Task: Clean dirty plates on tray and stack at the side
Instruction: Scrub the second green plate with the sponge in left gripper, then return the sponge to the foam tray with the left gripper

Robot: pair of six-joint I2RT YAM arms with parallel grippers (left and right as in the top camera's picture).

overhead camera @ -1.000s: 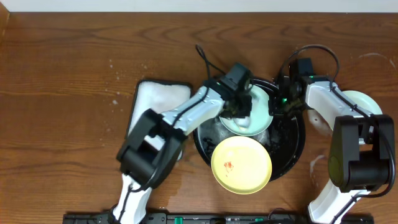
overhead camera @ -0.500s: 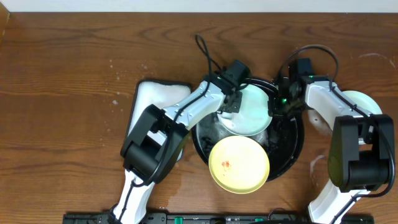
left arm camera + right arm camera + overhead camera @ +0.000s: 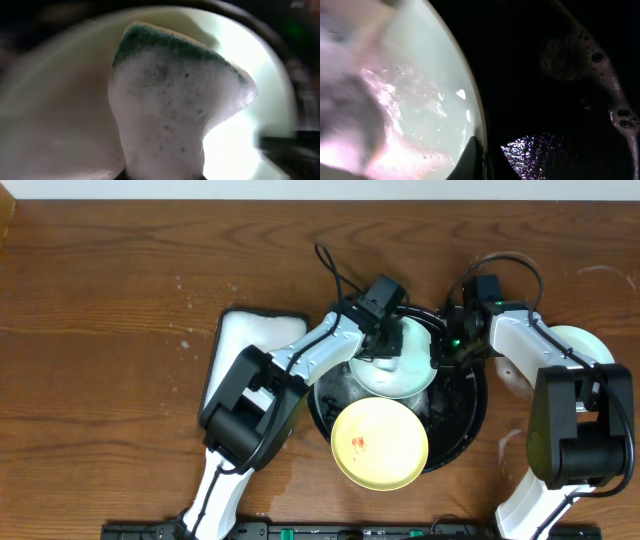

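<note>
A mint-green plate [image 3: 405, 365] lies tilted in the black tray [image 3: 470, 415]. My left gripper [image 3: 383, 348] is shut on a foamy green sponge [image 3: 175, 100] and presses it on that plate [image 3: 260, 100]. My right gripper [image 3: 440, 352] is shut on the plate's right rim [image 3: 477, 150], one finger on each side of it. The plate's wet, foamy face fills the left of the right wrist view [image 3: 420, 90]. A pale yellow plate [image 3: 380, 443] with a small red stain leans on the tray's front rim. A second mint-green plate [image 3: 575, 340] lies on the table at the right, partly under my right arm.
A white rectangular cloth lies on the table left of the tray, partly under my left arm. Foam and water lie on the tray's floor [image 3: 570, 65]. Wet spots mark the wooden table near the tray's front.
My left gripper has rubbed the sponge across the mint-green plate, left and then back right. The yellow plate has slid a little left. My right gripper has kept its hold.
</note>
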